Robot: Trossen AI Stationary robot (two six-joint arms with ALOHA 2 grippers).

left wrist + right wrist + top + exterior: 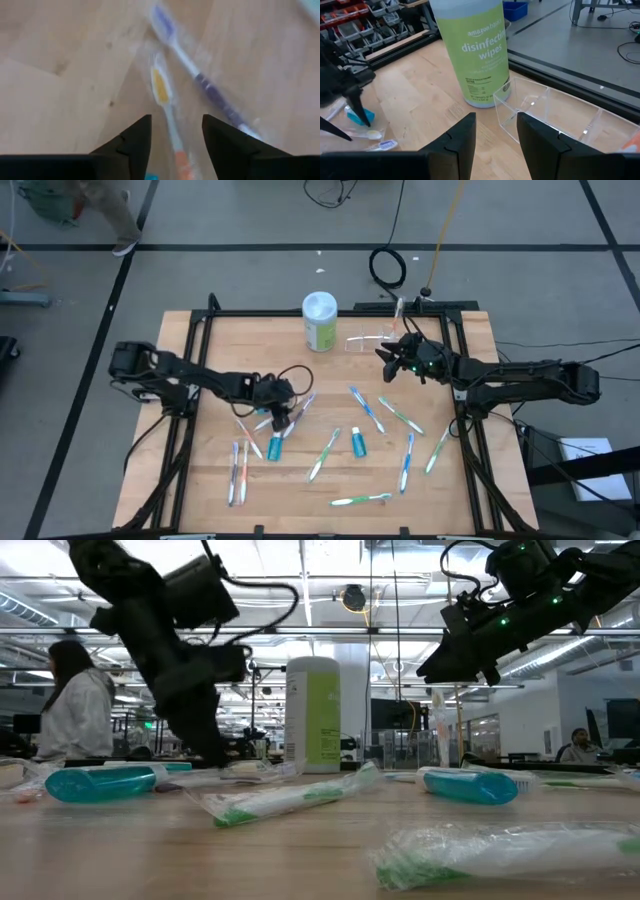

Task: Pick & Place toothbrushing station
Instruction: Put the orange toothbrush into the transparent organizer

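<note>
The toothbrushing station (368, 342) is a clear plastic holder resting flat on its base at the table's far side, beside a wipes canister. My right gripper (496, 132) hovers open just in front of the station (555, 112), with nothing between its fingers. My left gripper (172, 142) is low over the table's left middle (281, 416), open and pointing steeply down. Its fingers stand on either side of a wrapped orange-and-yellow toothbrush (162, 92) lying flat on the wood, with a gap on each side. A purple toothbrush (210, 90) lies next to it.
The green disinfecting wipes canister (320, 320) stands upright left of the station. Several wrapped toothbrushes (375, 412) and three blue tubes (358, 442) lie scattered over the table's middle and near side. A person (75, 705) shows in the room behind.
</note>
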